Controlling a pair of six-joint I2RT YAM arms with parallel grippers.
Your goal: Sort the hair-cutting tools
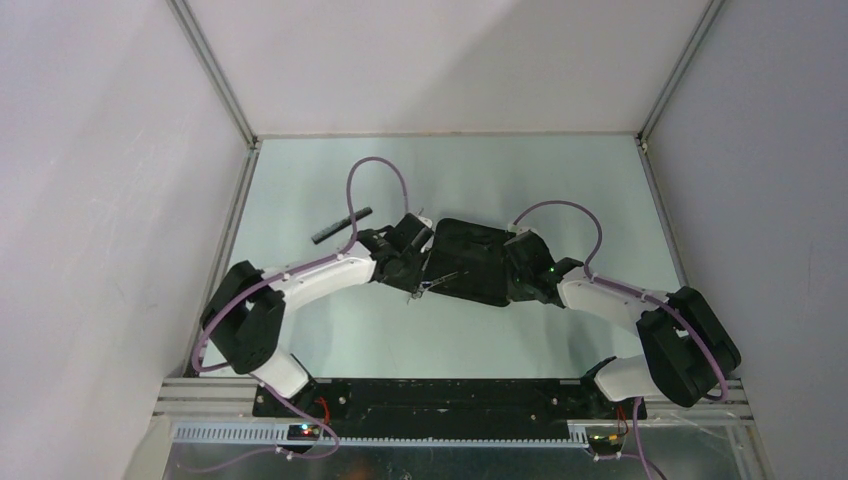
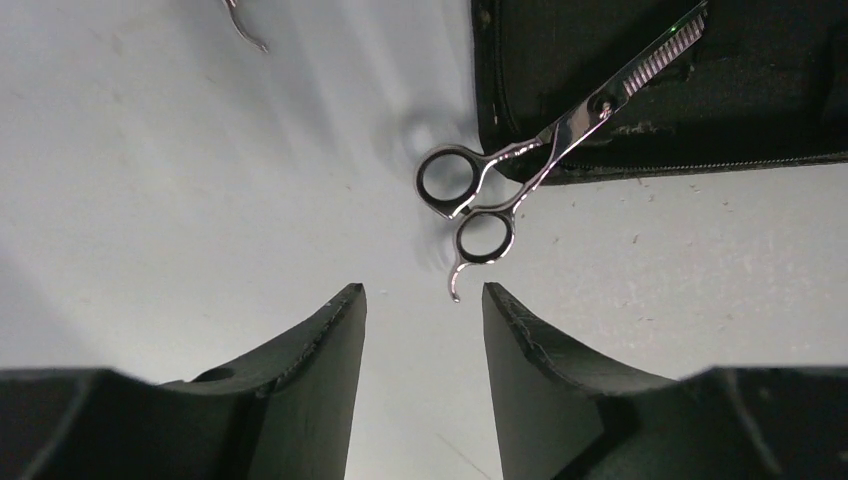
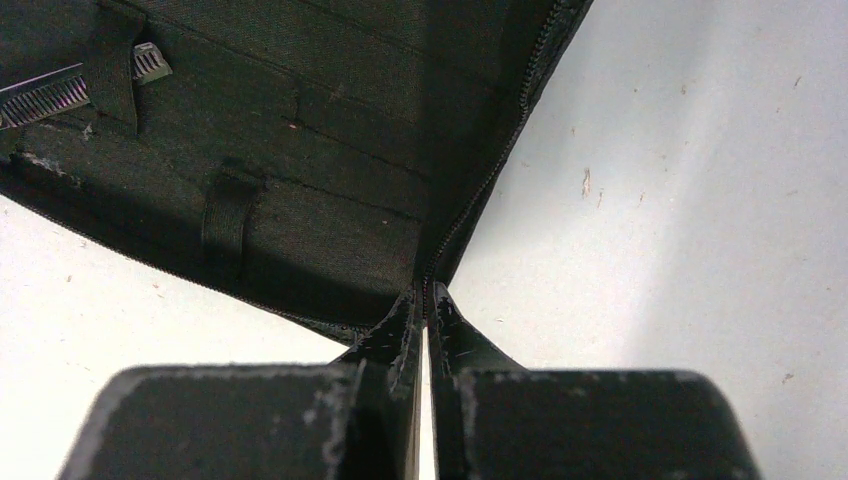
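scissors (image 2: 570, 125): blade tips cut off by top edge of left wrist view
metal hook (image 2: 246, 28): only the curl shows, rest out of frame, can't identify
pouch (image 3: 300, 150): runs off top and left of right wrist view
toothed blade (image 3: 45, 98): cut at left edge, partly under strap (image 3: 112, 50)
comb (image 1: 340, 226): teeth too small to see, cable (image 1: 378, 161) crosses it

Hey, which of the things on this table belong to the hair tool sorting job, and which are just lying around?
Belong to the job:
scissors, blades resting on the pouch
comb, lying apart to the left
pouch

Just there:
purple cables
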